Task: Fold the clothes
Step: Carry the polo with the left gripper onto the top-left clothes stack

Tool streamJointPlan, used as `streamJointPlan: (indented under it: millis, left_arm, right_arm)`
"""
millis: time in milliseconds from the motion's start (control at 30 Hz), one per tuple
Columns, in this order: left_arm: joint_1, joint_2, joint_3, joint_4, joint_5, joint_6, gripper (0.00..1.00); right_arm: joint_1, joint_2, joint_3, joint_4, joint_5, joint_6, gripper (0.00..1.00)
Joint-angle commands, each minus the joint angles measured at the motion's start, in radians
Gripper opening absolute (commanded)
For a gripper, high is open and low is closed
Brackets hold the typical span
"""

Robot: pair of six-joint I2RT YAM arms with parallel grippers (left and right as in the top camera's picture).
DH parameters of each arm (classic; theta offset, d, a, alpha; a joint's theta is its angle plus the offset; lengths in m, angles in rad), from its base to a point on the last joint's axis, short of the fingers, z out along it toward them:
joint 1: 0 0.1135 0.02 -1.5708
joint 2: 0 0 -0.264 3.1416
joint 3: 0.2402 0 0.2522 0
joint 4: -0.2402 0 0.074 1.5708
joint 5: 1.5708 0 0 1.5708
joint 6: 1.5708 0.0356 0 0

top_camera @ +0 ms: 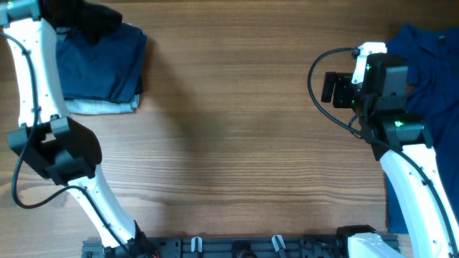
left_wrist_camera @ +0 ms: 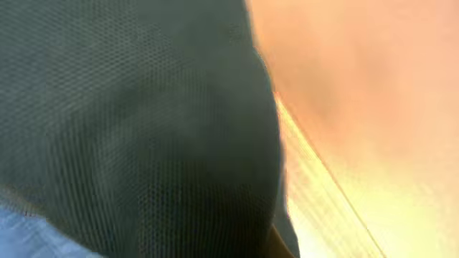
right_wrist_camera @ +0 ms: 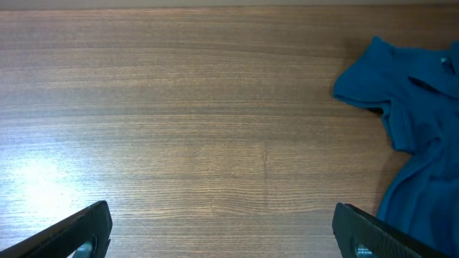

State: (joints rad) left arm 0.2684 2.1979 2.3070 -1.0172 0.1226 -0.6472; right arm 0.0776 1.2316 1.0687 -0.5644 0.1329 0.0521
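Overhead, the black polo shirt (top_camera: 97,21) is showing bunched at the far-left corner of the table (top_camera: 229,143). It is appearing over the folded navy garment (top_camera: 100,61), with a pale blue garment (top_camera: 100,106) showing beneath. The left arm (top_camera: 32,64) is extending to it. The left gripper is clenching, its fingers hiding from every view, so whether it is pinching the cloth cannot be told. Black mesh is filling the left wrist view. The right gripper (top_camera: 328,87) is hovering over bare wood with jaws released wide, holding nothing, near the bright blue shirt (top_camera: 430,57).

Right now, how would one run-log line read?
left end effector: shut at black shirt, hold on it unclear | right end effector: open over table
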Motion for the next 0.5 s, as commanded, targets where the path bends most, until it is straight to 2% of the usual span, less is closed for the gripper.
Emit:
streamJointPlan:
  millis: [0,267,367,467]
  left_arm:
    - [0.034,-0.016,0.032,-0.042,0.027,-0.019,0.04]
    - [0.061,-0.007,0.012,-0.174,0.0,0.041,0.04]
    - [0.061,-0.006,-0.079,-0.167,-0.045,0.041,0.04]
    - [0.061,-0.006,-0.218,-0.092,-0.05,0.041,0.04]
  right_arm:
    - [0.0,0.008,-0.003,0.002,0.017,0.001,0.99]
    - [0.0,0.008,-0.003,0.002,0.017,0.001,1.0]
    - [0.0,0.008,-0.003,0.001,0.017,0.001,0.99]
    - [0.0,0.008,-0.003,0.002,0.017,0.001,1.0]
